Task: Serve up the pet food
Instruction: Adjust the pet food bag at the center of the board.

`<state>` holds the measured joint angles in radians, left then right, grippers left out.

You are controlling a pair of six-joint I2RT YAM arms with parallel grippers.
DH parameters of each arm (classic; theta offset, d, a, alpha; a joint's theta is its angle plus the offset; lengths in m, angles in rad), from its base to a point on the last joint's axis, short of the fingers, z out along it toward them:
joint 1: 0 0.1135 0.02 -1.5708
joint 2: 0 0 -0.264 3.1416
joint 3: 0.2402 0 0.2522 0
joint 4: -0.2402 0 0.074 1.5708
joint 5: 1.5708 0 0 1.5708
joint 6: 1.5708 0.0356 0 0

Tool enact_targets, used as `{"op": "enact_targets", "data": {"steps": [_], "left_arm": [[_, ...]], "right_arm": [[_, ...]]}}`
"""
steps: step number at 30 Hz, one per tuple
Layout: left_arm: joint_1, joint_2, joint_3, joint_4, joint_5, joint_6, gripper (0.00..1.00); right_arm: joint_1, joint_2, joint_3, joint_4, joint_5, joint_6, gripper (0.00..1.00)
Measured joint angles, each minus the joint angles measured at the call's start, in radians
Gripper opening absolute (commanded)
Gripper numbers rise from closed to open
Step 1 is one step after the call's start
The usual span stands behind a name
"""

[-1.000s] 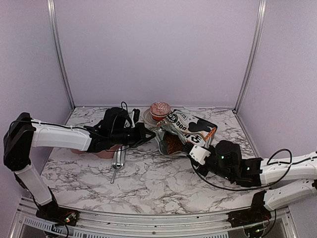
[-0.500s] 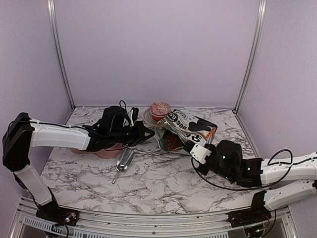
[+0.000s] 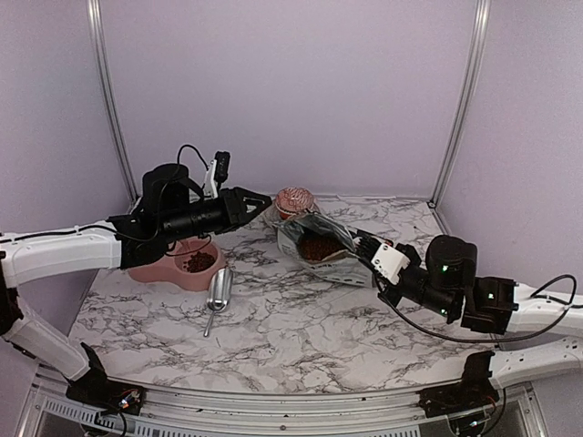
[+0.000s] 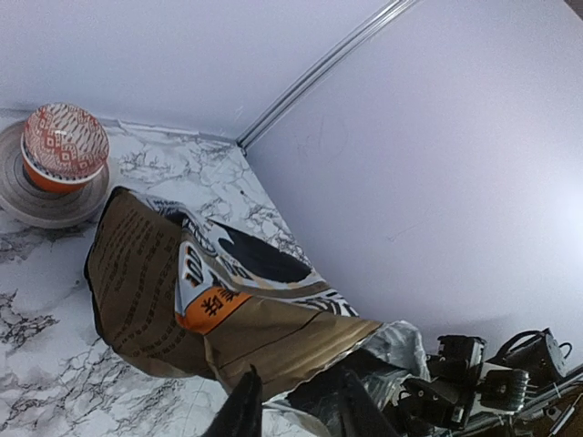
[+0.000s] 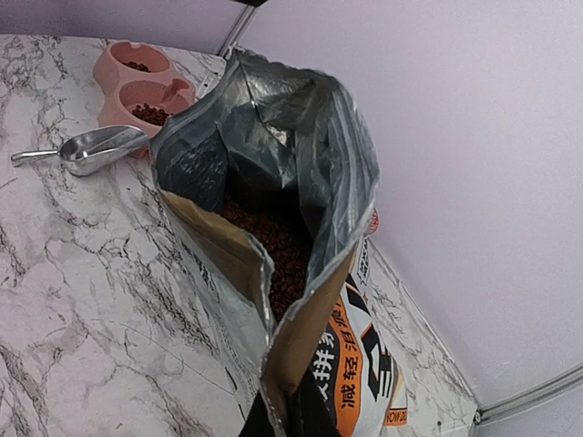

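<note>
Quick count of what's on the marble table (image 3: pixel 301 337): one bag, one scoop, one pink dish with two wells, and one patterned bowl on one plate. There are two arms.

The right gripper (image 3: pixel 363 247) is clamped on the edge of the printed paper bag (image 3: pixel 321 229), holding it tilted with the mouth open. From the right wrist view you look straight down into the silver-lined bag, and there's a heap of pet food (image 5: pixel 276 248) sitting in the bottom. The fingers (image 5: pixel 273 424) are pinched right on the rim.

The rest of the kibble is in the pink dish (image 5: pixel 117 98), and both wells have some in them. From the top camera I can only see one well, since the left arm covers the other.

The left gripper (image 3: pixel 262 204) is up in the air between the dish and the bag. Its two fingers are parted a bit and it's holding nothing. Its wrist camera shows both fingertips (image 4: pixel 244 411) with a gap between them, pointing at the bag's brown side.

The single metal scoop (image 3: pixel 219 289) lies flat on the table just beside the dish, with its handle toward the near edge. The patterned bowl sits on its little plate (image 4: pixel 25 202) at the back, just behind the bag.
</note>
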<state>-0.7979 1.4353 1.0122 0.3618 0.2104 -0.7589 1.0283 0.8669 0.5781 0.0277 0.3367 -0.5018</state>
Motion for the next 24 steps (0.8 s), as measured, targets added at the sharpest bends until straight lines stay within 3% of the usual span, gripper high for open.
{"op": "enact_targets", "data": {"steps": [3,12,24], "left_arm": [[0.011,-0.074,0.004,-0.013,0.002,0.115,0.55],[0.015,-0.211,0.071,-0.168,-0.003,0.544,0.79],[0.016,-0.134,0.17,-0.371,0.086,0.991,0.81]], "right_arm": [[0.0,0.0,0.021,-0.047,-0.027,-0.015,0.0],[-0.001,0.008,0.065,-0.104,-0.071,-0.056,0.0],[-0.028,-0.01,0.064,-0.105,-0.134,-0.09,0.0]]}}
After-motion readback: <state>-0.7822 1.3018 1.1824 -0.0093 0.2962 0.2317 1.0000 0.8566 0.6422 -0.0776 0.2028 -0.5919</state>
